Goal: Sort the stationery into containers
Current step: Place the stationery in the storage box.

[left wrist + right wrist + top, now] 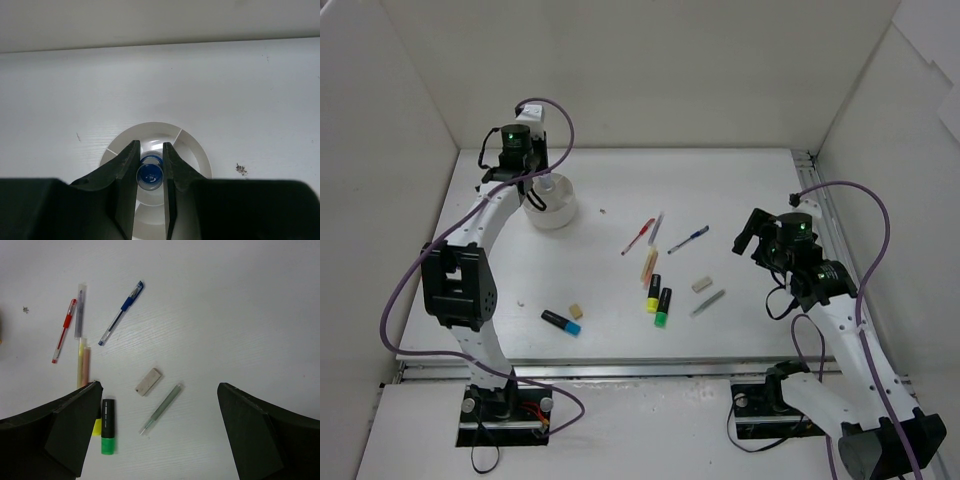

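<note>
My left gripper [542,195] hangs over the round white bowl [560,213] at the back left. In the left wrist view the gripper [150,145] is shut on the white-blue tube [150,175], seen end-on above the bowl's dividers [192,150]. My right gripper [752,236] is open and empty above the table at the right. In its wrist view [157,385] lie a red pen [63,330], a grey pen [79,312], a blue pen [121,313], a cream stick [82,362], a beige eraser [148,381], a grey-green pen [161,408], and green [108,426] and yellow [96,426] highlighters.
A blue-ended highlighter [561,321] and a second beige eraser [576,312] lie near the front left. White walls close in the table on the left, back and right. A small dark speck [241,169] marks the table beside the bowl.
</note>
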`<state>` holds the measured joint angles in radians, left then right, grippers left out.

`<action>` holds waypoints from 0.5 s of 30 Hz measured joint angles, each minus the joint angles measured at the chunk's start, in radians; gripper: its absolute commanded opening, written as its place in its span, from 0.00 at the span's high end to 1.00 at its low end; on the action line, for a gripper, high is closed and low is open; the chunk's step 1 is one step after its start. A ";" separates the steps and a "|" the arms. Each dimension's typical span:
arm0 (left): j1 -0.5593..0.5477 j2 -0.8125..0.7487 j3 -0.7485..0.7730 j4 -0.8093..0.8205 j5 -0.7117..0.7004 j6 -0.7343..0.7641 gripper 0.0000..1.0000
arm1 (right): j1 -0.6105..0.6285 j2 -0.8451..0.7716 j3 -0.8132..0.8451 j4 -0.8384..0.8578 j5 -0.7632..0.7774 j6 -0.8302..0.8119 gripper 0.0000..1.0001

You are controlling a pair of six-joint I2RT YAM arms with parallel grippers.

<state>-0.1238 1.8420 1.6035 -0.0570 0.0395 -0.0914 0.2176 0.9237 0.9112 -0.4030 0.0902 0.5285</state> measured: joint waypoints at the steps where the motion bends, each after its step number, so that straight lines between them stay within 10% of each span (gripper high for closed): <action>1: 0.000 0.000 0.000 -0.010 -0.002 -0.003 0.82 | -0.001 0.000 0.000 -0.003 0.000 -0.001 0.02; 8: 0.000 -0.004 0.001 -0.060 -0.002 -0.025 0.35 | 0.008 0.006 0.000 -0.021 -0.048 -0.063 0.02; 10: 0.000 -0.023 -0.012 -0.064 0.000 -0.030 0.01 | 0.034 0.006 0.000 -0.029 -0.048 -0.084 0.02; 15: 0.001 -0.153 -0.090 -0.071 0.008 -0.051 0.00 | 0.115 0.006 0.000 -0.035 -0.062 -0.125 0.02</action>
<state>-0.1230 1.6886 1.5135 -0.1280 0.0479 -0.1429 0.3328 0.9298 0.9112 -0.4385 0.0280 0.4034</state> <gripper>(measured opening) 0.995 0.979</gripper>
